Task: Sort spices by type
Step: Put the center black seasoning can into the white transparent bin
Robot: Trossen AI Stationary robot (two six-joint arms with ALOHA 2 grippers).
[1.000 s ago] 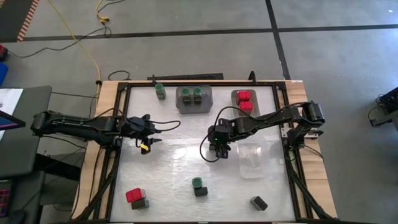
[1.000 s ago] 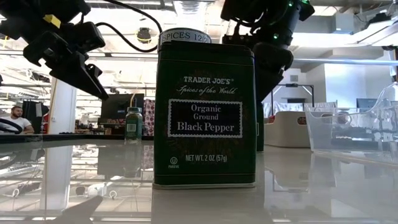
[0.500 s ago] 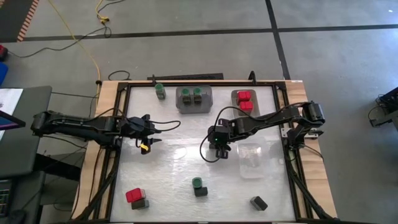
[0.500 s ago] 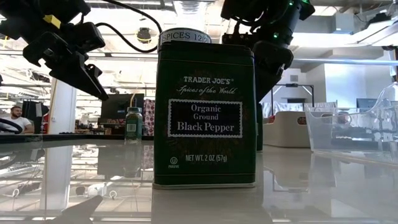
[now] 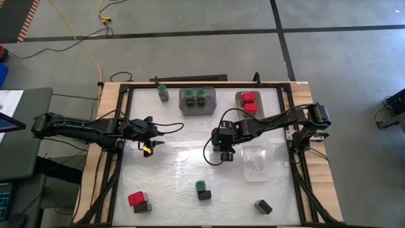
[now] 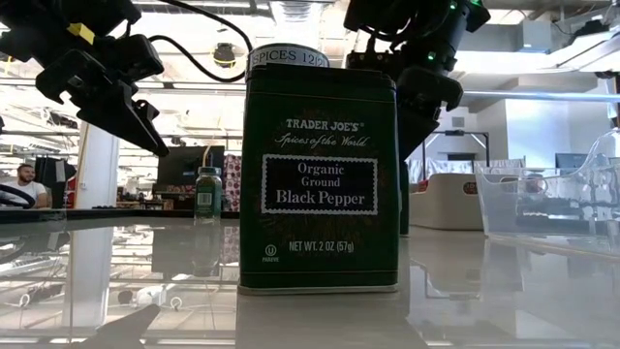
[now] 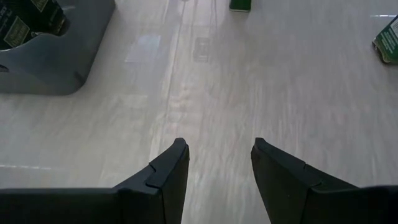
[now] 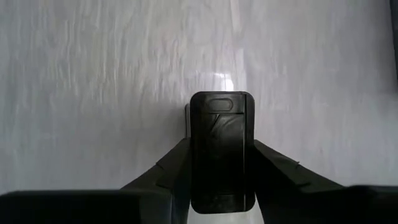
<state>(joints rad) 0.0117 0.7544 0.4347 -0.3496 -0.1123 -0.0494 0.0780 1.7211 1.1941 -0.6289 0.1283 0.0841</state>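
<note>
My right gripper (image 5: 223, 152) stands at the table's middle, pointing down, shut on a dark grey spice tin (image 8: 221, 124). My left gripper (image 5: 150, 144) hovers open over bare table at the left, nothing between its fingers (image 7: 217, 162). Other spices stand about. One green-lidded jar (image 5: 163, 92) is at the far edge and two more sit in the grey tray (image 5: 197, 100). Red-topped boxes (image 5: 248, 101) fill a far tray. A green-lidded jar stands just behind a dark pepper tin (image 5: 202, 189) near the front. A red box and a dark tin (image 5: 139, 201) stand front left. One dark tin (image 5: 263, 206) lies front right. My right gripper pinches the dark tin between its two fingers (image 8: 168, 168), one on each long side near the top (image 8: 194, 155). The fingers come from above, pointing down. The tin is upright; its lower part (image 6: 404, 208) reaches down to the tabletop behind the pepper tin.
A clear tray (image 5: 256, 162) lies just right of my right gripper. The table's raised frame (image 5: 126, 88) runs round the white top. Bare table lies between the two grippers and toward the near edge. A person sits far off in the room (image 6: 29, 184).
My right gripper has shut its fingers on the dark tin without moving across the table. The tin stands where it was.
</note>
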